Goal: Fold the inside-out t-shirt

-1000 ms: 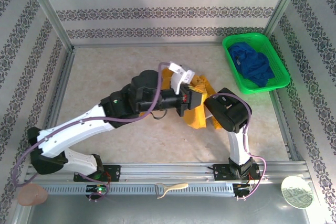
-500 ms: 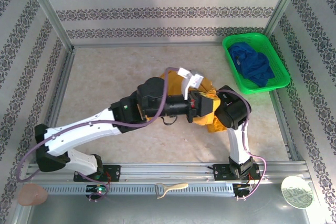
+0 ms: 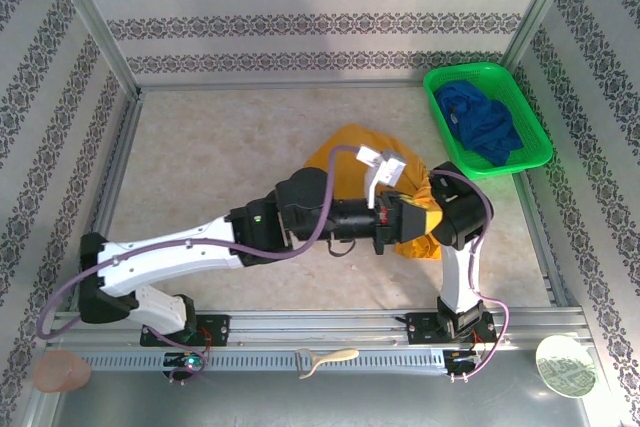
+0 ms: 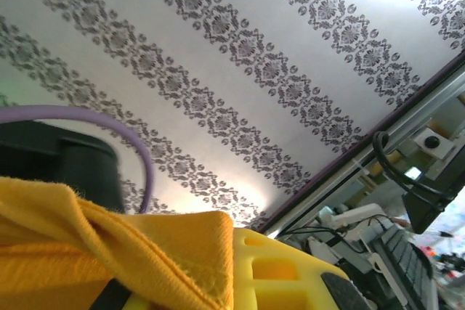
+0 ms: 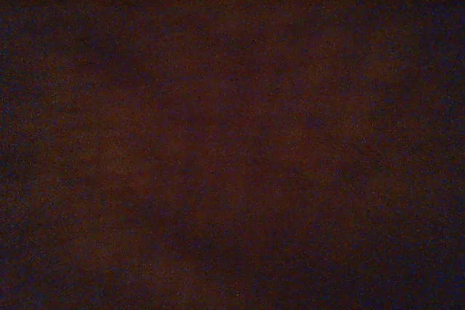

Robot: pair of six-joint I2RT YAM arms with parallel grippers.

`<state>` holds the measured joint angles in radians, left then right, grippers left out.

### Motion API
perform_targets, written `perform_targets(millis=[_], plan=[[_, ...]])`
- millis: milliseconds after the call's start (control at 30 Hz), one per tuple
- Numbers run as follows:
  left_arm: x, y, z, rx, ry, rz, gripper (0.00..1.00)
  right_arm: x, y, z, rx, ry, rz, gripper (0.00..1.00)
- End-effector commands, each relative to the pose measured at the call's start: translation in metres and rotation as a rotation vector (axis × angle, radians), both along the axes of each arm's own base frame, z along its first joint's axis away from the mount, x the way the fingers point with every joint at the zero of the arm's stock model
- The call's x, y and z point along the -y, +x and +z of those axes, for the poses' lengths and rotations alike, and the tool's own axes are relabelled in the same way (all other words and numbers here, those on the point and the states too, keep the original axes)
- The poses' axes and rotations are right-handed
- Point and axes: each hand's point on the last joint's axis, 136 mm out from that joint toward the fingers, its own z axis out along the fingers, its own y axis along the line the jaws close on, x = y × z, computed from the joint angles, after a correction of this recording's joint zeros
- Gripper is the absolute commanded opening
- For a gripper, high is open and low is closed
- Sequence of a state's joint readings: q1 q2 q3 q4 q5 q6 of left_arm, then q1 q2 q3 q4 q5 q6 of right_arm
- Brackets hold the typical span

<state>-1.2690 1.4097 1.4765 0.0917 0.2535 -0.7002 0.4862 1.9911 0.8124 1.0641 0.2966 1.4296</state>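
A: Where is the inside-out t-shirt (image 3: 345, 152)?

B: Bunched in 1 mustard-yellow heap on the table (image 3: 220, 147), right of the middle and closer to the right edge than to the left. None of it lies flat. There are folds, and a rounded hump on the far side.

A: And the 2 arms?

B: Both meet at that heap. The left arm (image 3: 170, 252) stretches from the near left corner across to the cloth's near side. The right arm (image 3: 462, 217) rises from the near edge and bends into the heap's right end.

A: The left gripper (image 3: 420, 219), how do its jaws stand?

B: Together, pinched on the t-shirt. In the left wrist view a folded yellow edge of the cloth (image 4: 145, 245) drapes over the yellow finger (image 4: 280, 274), with the patterned wall (image 4: 254, 70) behind.

A: The right gripper?

B: I cannot tell. From above the t-shirt covers the jaws, and the right wrist view is too dark to read.

A: Anything else?

B: A green basket (image 3: 510, 165) sits in the far right corner, apart from the shirt, with a deep-blue cloth (image 3: 480, 122) inside. On the strip beyond the near edge lie a pale utensil (image 3: 325, 359), a pinkish thing (image 3: 60, 372) by the left corner and a round pale dish (image 3: 567, 365) by the right corner.
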Motion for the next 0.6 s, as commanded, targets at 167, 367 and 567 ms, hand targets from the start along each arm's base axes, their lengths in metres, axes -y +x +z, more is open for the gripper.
perform_targets(millis=[167,367,567], plan=[[-0.090,0.003,0.072,0.168,-0.183,0.206,0.00,0.004,-0.009,-0.012,-0.088,-0.027,0.029,0.98],[-0.088,0.001,0.066,0.155,-0.180,0.190,0.00,0.001,-0.022,-0.028,-0.200,-0.098,0.052,0.89],[-0.074,-0.011,0.067,0.150,-0.205,0.094,0.00,0.029,-0.055,-0.046,-0.458,-0.282,-0.033,0.94]])
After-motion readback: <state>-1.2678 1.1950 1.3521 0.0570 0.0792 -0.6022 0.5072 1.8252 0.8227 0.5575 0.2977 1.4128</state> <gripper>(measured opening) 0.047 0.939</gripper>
